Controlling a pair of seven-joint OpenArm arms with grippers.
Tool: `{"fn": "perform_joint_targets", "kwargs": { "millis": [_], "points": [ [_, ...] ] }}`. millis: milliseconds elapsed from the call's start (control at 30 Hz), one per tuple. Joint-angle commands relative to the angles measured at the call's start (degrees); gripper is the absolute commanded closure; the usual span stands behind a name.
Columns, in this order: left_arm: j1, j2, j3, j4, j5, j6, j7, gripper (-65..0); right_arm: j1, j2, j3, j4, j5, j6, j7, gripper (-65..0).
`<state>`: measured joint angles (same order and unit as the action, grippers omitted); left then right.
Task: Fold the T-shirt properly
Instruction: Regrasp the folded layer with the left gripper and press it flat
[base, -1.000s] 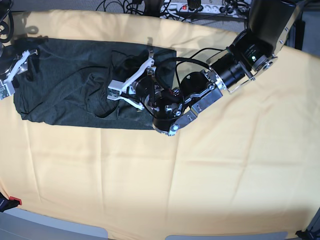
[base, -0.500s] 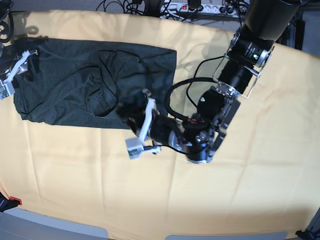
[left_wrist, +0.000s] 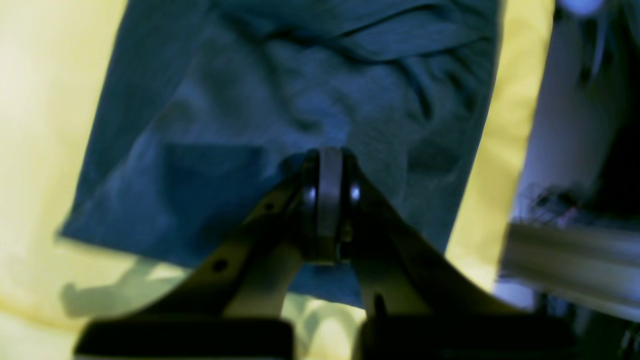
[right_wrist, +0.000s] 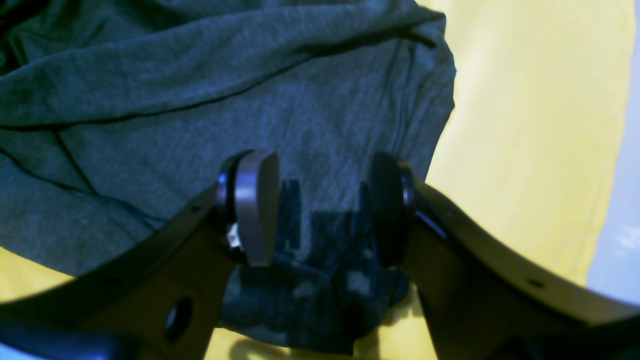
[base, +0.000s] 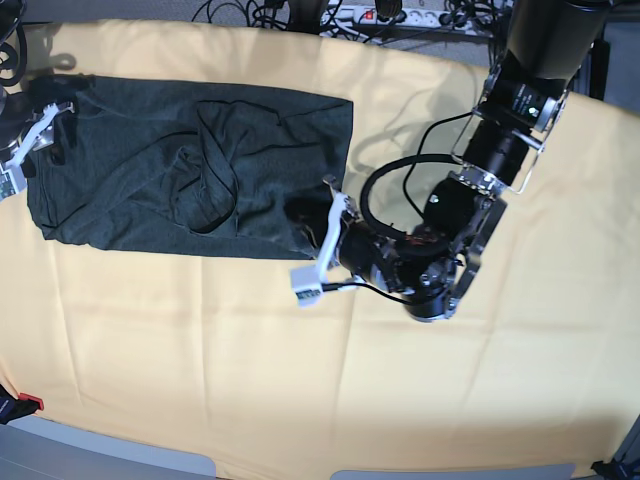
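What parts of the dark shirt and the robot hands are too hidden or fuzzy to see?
- Left wrist view: T-shirt blurred; left gripper covers its near edge.
- Right wrist view: right gripper hides the cloth below; the top edge crops the shirt.
- Base view: the right gripper is tiny and cut off.

Left gripper (base: 322, 250) swung off the T-shirt (base: 150, 170) toward the worktop's near side, now at the shirt's lower right corner, fingers pressed together, fold it had covered now lying exposed
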<state>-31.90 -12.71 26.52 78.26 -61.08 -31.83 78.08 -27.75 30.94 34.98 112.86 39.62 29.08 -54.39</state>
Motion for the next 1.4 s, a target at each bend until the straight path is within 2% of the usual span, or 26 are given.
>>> {"fn": "perform_joint_targets", "kwargs": {
  "millis": [0, 300, 467, 600, 733, 800, 933, 1067, 1200, 1300, 1367],
  "points": [
    [-1.18, -0.42, -1.95, 0.81, -1.6, -0.24, -2.21, 0.0, 0.15, 1.11, 0.7, 0.76, 0.44, -0.17, 1.31, -31.3],
    [8.33, -0.28, -9.31, 0.81, -2.62, 1.88, -3.93, 0.0, 1.99, 0.98, 0.7, 0.76, 0.13, -1.05, 1.29, -31.3],
    [11.28, 1.18, -17.4, 0.81, -2.34, 2.58, -3.93, 0.0, 2.03, 0.96, 0.7, 0.76, -0.09, -1.05, 1.29, -31.3],
    [12.41, 2.45, -23.63, 0.81, 0.55, 3.5, -3.96, 0.0, 2.03, 0.94, 0.7, 0.76, -1.01, -1.66, 1.27, -31.3],
    [13.51, 2.62, -24.79, 0.81, 1.03, 3.87, -3.93, 0.0, 2.03, 0.79, 0.7, 0.76, -1.05, -1.86, 1.29, -31.3],
    [13.81, 2.86, -24.55, 0.81, -1.77, 2.82, -3.52, 0.0, 2.05, 0.79, 0.7, 0.76, -0.87, -1.88, 1.33, -31.3],
    [13.05, 3.58, -21.81, 0.81, -11.52, -2.78, -0.81, 0.0, 2.03, 0.79, 0.7, 0.76, -0.87, -1.9, 1.57, -31.3],
    [10.38, 5.79, -13.25, 0.81, -11.15, -5.55, 1.4, 0.0, 2.03, 0.79, 0.7, 0.76, -0.87, -1.86, 1.68, -31.3],
    [7.04, 8.0, -3.39, 0.81, 0.42, -7.21, 0.44, 0.0, 2.03, 0.79, 0.7, 0.76, -1.9, -2.32, 1.42, -31.4],
    [5.81, 8.04, 2.32, 0.81, 9.38, -7.17, -3.89, 0.0, 2.03, 0.79, 0.96, 0.61, -4.39, -5.9, 0.7, -31.8],
    [5.88, 8.0, 4.98, 0.81, 15.5, -6.78, -7.5, 0.0, 2.03, 0.33, 1.97, -0.09, -3.26, -6.4, 0.46, -34.0]
  ]
}}
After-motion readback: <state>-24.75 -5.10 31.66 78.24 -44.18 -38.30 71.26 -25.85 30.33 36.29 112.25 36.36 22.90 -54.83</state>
